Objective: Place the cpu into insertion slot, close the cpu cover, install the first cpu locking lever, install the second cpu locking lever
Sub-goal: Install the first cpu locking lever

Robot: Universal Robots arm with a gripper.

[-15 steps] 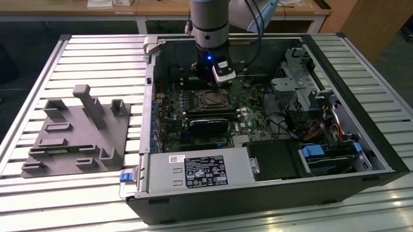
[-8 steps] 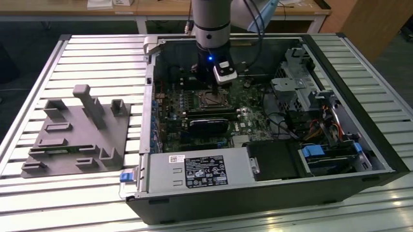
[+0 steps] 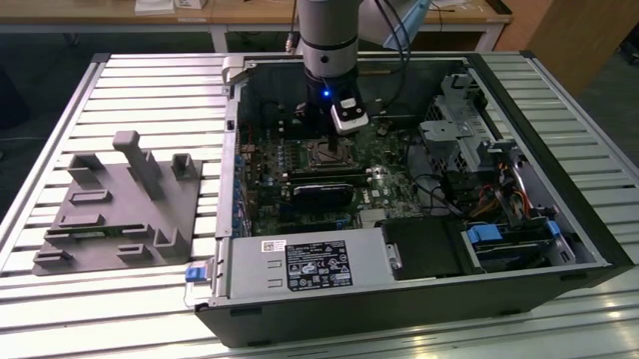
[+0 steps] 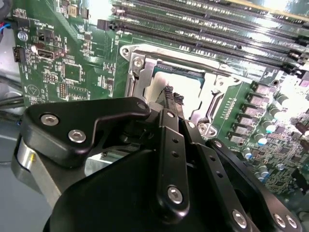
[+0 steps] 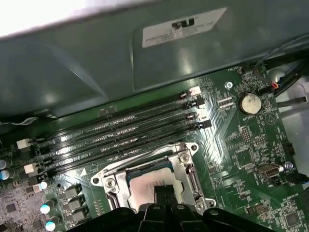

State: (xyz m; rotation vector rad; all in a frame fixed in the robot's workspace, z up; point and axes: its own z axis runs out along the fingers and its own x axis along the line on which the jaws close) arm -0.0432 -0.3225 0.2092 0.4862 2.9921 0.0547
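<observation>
My gripper (image 4: 173, 96) hangs low over the insertion slot (image 5: 149, 181) in the open computer case (image 3: 559, 224), fingers (image 5: 161, 193) pressed together and touching the cpu (image 5: 142, 186) lying in the slot, cpu cover (image 4: 145, 72) down around it, memory slots (image 5: 120, 137) just beside

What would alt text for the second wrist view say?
A black robot claw reaches down onto a silvery cpu seated in the metal-rimmed insertion slot of a green motherboard, with long memory slots beyond.
</observation>
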